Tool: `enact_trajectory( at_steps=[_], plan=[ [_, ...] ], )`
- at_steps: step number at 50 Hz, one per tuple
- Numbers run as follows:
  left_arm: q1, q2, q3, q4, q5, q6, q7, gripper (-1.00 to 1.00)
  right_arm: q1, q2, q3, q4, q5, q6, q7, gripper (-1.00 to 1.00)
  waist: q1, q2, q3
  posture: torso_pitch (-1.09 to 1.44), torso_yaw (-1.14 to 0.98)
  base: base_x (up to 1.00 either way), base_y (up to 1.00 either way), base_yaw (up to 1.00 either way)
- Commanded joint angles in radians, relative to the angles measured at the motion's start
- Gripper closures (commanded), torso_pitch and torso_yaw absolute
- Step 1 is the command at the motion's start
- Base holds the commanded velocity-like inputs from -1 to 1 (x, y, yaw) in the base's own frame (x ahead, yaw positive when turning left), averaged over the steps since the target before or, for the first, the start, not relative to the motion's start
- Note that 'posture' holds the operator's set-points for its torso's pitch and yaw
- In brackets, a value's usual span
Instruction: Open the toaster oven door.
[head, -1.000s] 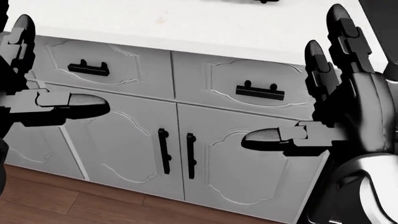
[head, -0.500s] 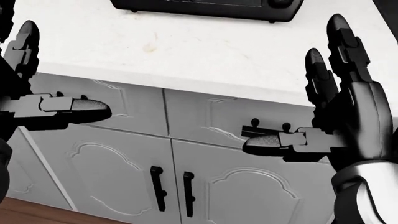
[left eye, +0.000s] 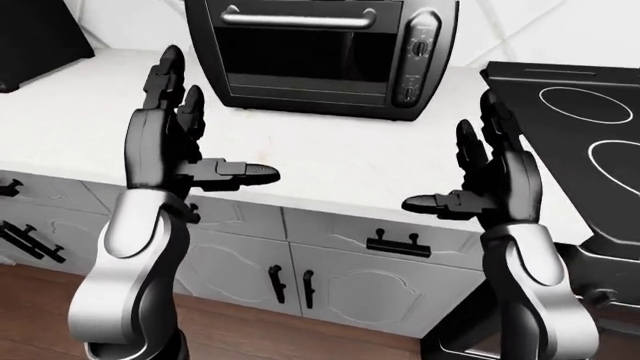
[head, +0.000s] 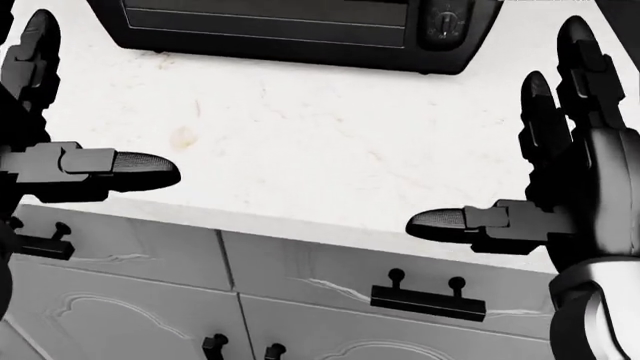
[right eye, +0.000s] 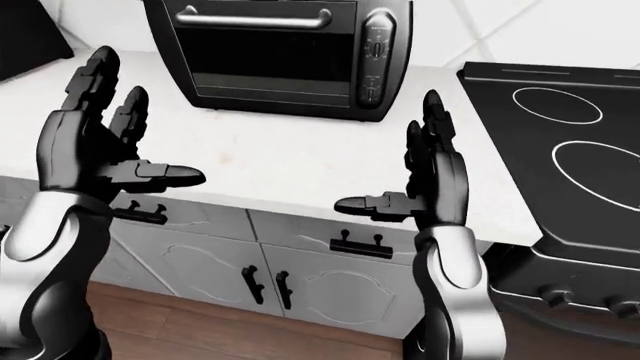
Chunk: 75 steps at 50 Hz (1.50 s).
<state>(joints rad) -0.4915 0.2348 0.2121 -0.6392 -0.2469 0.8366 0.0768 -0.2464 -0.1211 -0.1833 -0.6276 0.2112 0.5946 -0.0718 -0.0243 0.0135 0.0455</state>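
Note:
The black toaster oven (left eye: 320, 56) stands on the white counter (left eye: 330, 150) at the top middle of the left-eye view. Its glass door (left eye: 300, 52) is shut, with a silver bar handle (left eye: 298, 16) along its top and knobs (left eye: 418, 56) on its right side. The head view shows only its lower edge (head: 290, 30). My left hand (left eye: 205, 127) is open and empty above the counter, below and left of the oven. My right hand (left eye: 450, 154) is open and empty, below and right of it. Neither hand touches the oven.
A black cooktop (left eye: 580, 127) borders the counter on the right. A dark object (left eye: 35, 37) stands at the top left. Grey cabinet drawers and doors with black handles (left eye: 400, 246) run under the counter, above a wooden floor (left eye: 300, 330).
The head camera has tilted up: the cabinets slid down the picture and the counter and the oven's lower edge came into view. Both hands stay open in the same pose.

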Motion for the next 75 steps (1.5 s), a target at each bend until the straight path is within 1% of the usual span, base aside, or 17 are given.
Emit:
enact_trajectory(
  at_steps=[1, 2, 3, 4, 7, 12, 13, 17, 20, 23, 26, 34, 38, 40, 48, 61, 75],
  plan=[
    [-0.013, 0.006, 0.003, -0.008, 0.002, -0.016, 0.001, -1.00, -0.014, -0.002, 0.000, -0.025, 0.007, -0.014, -0.004, -1.00, -0.012, 0.027, -0.037, 0.00, 0.00, 0.00, 0.00, -0.64],
    [-0.012, 0.005, 0.003, -0.010, 0.002, -0.015, 0.001, -1.00, -0.012, -0.002, 0.001, -0.023, 0.007, -0.017, -0.004, -1.00, -0.015, 0.040, -0.054, 0.00, 0.00, 0.00, 0.00, -0.89],
    [-0.012, 0.005, 0.003, -0.011, 0.001, -0.014, 0.002, -1.00, -0.011, -0.002, 0.001, -0.022, 0.006, -0.021, -0.003, -1.00, 0.003, 0.019, -0.035, 0.00, 0.00, 0.00, 0.00, -0.89],
    [-0.013, 0.005, 0.004, -0.013, 0.001, -0.011, 0.002, -1.00, -0.010, -0.002, 0.001, -0.020, 0.009, -0.023, -0.003, -1.00, 0.006, 0.029, -0.030, 0.00, 0.00, 0.00, 0.00, -0.89],
    [-0.011, 0.006, 0.003, -0.007, 0.003, -0.018, -0.001, -1.00, -0.006, 0.000, 0.003, -0.024, 0.016, -0.025, -0.001, -1.00, 0.023, 0.022, -0.047, 0.00, 0.00, 0.00, 0.00, -0.74],
    [-0.008, 0.005, 0.004, -0.008, 0.002, -0.020, -0.001, -1.00, -0.005, -0.004, 0.009, -0.019, 0.007, -0.030, 0.006, -1.00, 0.046, -0.054, -0.041, 0.00, 0.00, 0.00, 0.00, 0.00],
    [-0.008, 0.005, 0.005, -0.009, 0.002, -0.019, -0.001, -1.00, -0.006, -0.004, 0.010, -0.021, 0.006, -0.027, 0.007, -1.00, 0.040, -0.040, -0.026, 0.00, 0.00, 0.00, 0.00, 0.00],
    [-0.005, 0.004, 0.005, -0.007, 0.003, -0.023, -0.002, -1.00, -0.003, -0.003, 0.010, -0.032, 0.004, -0.020, 0.011, -1.00, 0.035, -0.031, -0.051, 0.00, 0.00, 0.04, 0.00, 0.00],
    [-0.006, 0.004, 0.003, -0.011, 0.004, -0.019, 0.000, -1.00, -0.001, -0.001, 0.008, -0.033, 0.004, -0.023, 0.013, -1.00, 0.023, -0.012, -0.026, 0.00, 0.00, 0.12, 0.00, 0.00],
    [-0.006, 0.002, 0.001, -0.014, 0.004, -0.018, 0.000, -1.00, 0.004, 0.001, 0.005, -0.029, 0.005, -0.034, 0.015, -1.00, 0.019, 0.051, -0.026, 0.00, 0.00, 0.13, 0.00, 0.00],
    [-0.003, 0.001, 0.000, -0.014, 0.007, -0.025, -0.002, -1.00, 0.007, 0.003, 0.002, -0.033, 0.008, -0.033, 0.012, -1.00, 0.019, 0.057, -0.020, 0.00, 0.00, 0.12, 0.00, 0.00],
    [-0.006, 0.000, -0.001, -0.018, 0.005, -0.024, -0.004, -1.00, 0.007, -0.001, -0.004, -0.046, 0.018, -0.026, 0.007, -1.00, 0.032, 0.010, -0.024, 0.00, 0.00, 0.12, 0.00, 0.00],
    [0.024, 0.004, -0.007, -0.075, -0.011, -0.077, -0.050, -1.00, 0.011, -0.006, -0.013, -0.054, 0.020, -0.028, 0.004, -1.00, 0.046, -0.061, -0.028, 0.00, 0.00, 0.00, 0.00, 0.00],
    [0.020, 0.003, -0.002, -0.078, -0.008, -0.062, -0.047, -1.00, 0.012, -0.007, -0.014, -0.054, 0.019, -0.029, 0.003, -1.00, 0.047, -0.036, -0.023, 0.00, 0.00, 0.00, 0.00, 0.00],
    [0.023, -0.001, -0.003, -0.069, 0.006, -0.061, -0.051, -1.00, 0.011, -0.008, -0.013, -0.050, 0.016, -0.034, 0.002, -1.00, 0.036, -0.019, -0.034, 0.00, 0.00, 0.00, 0.00, 0.00],
    [0.019, -0.004, -0.004, -0.071, 0.008, -0.053, -0.053, -1.00, 0.011, -0.008, -0.013, -0.052, 0.013, -0.033, 0.002, -1.00, 0.029, -0.017, -0.085, -0.10, 0.00, 0.00, 0.00, 0.00],
    [0.025, -0.014, -0.014, -0.051, 0.025, -0.074, -0.063, -1.00, 0.015, -0.005, -0.010, -0.037, 0.007, -0.048, 0.006, -1.00, 0.031, -0.012, -0.175, -0.21, 0.00, 0.00, 0.00, 0.00]
  ],
)
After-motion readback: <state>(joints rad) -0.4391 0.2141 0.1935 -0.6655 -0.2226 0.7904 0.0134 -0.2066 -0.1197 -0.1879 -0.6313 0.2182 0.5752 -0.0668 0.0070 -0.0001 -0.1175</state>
